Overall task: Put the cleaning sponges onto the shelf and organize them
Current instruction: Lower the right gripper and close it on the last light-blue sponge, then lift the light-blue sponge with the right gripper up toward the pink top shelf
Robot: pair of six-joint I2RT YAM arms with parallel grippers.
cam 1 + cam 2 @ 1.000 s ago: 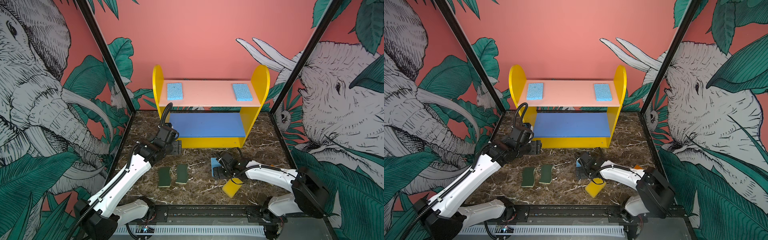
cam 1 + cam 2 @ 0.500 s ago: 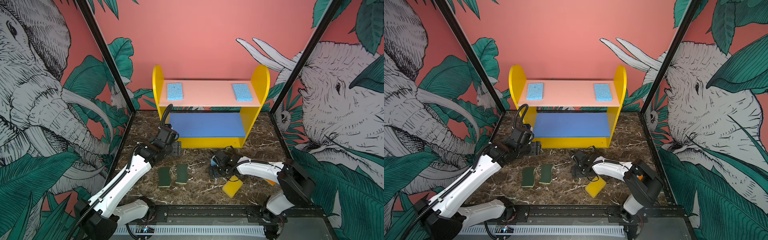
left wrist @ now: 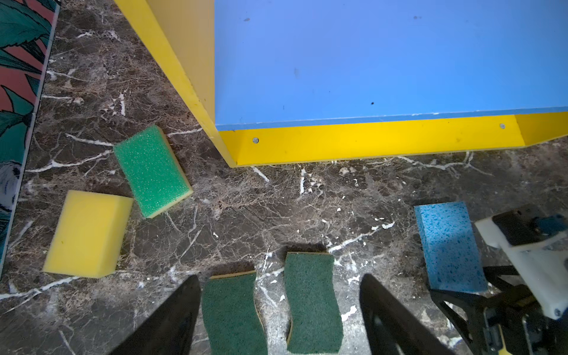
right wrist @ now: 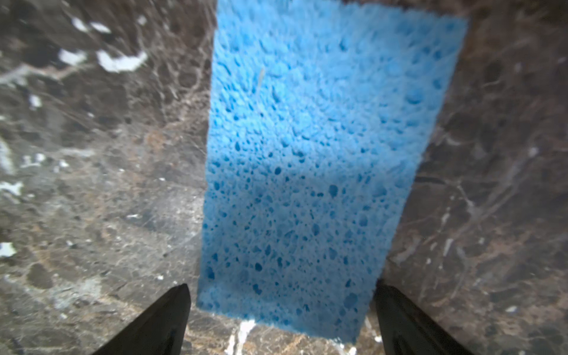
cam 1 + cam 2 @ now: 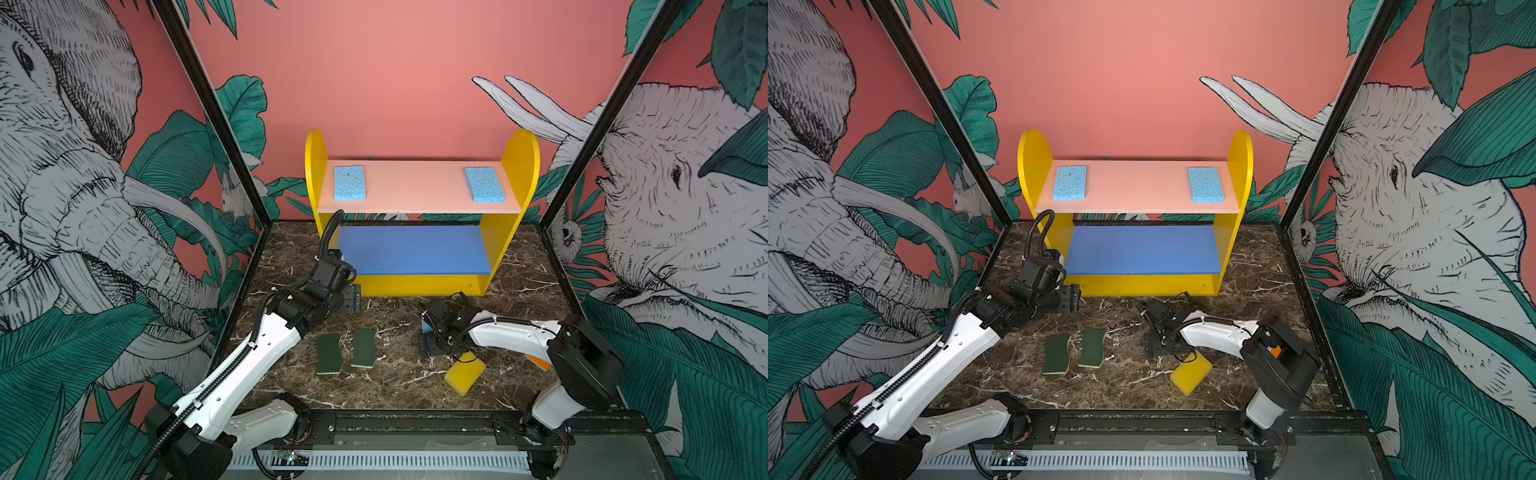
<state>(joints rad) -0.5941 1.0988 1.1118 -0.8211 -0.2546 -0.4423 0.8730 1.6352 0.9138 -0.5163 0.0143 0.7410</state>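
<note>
The shelf (image 5: 509, 232) stands at the back, and two light-blue sponges (image 5: 350, 183) (image 5: 484, 185) lie on its pink top board. A third light-blue sponge (image 4: 307, 153) lies flat on the floor. My right gripper (image 4: 282, 287) is open low over it, one finger on each side of its near end. My left gripper (image 3: 279, 276) is open and empty by the shelf's left foot. Its wrist view looks down on two wavy dark-green sponges (image 5: 329, 354) (image 5: 364, 348). A yellow sponge (image 5: 464, 372) lies near the right arm. Only the left wrist view shows a bright green sponge (image 3: 152, 170) and another yellow one (image 3: 87, 233).
The floor is dark marble (image 5: 395, 390), closed in by patterned walls with black corner posts (image 5: 232, 166). The blue middle board (image 5: 411, 249) carries nothing. A black rail (image 5: 415, 424) runs along the front edge.
The right arm's elbow has swung inward from the right, and its gripper has slid a little left over the blue floor sponge. The left arm has barely moved.
</note>
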